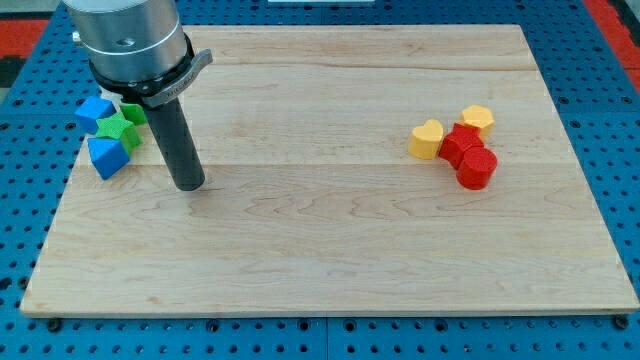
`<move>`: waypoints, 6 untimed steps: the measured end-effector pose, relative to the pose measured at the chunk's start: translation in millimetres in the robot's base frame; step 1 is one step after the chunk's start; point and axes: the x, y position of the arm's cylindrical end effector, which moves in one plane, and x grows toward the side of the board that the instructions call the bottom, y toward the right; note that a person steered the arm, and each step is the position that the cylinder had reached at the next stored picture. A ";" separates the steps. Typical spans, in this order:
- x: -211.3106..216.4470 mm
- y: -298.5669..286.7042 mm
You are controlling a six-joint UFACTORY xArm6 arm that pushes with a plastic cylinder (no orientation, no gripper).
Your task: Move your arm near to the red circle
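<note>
The red circle block (477, 168) lies at the view's right, touching a second red block (459, 146) just above and to its left. A yellow heart block (426, 139) sits to their left and a yellow block (478, 119) above them. My tip (189, 184) rests on the board far over at the view's left, well apart from the red circle. Close to the tip's left are a blue block (107, 156), a green star-like block (118, 129), another green block (134, 113) and another blue block (94, 111).
The wooden board (330, 250) lies on a blue perforated table (620, 150). The arm's grey body (130, 40) hangs over the board's top left corner.
</note>
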 end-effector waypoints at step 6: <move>62.6 174.2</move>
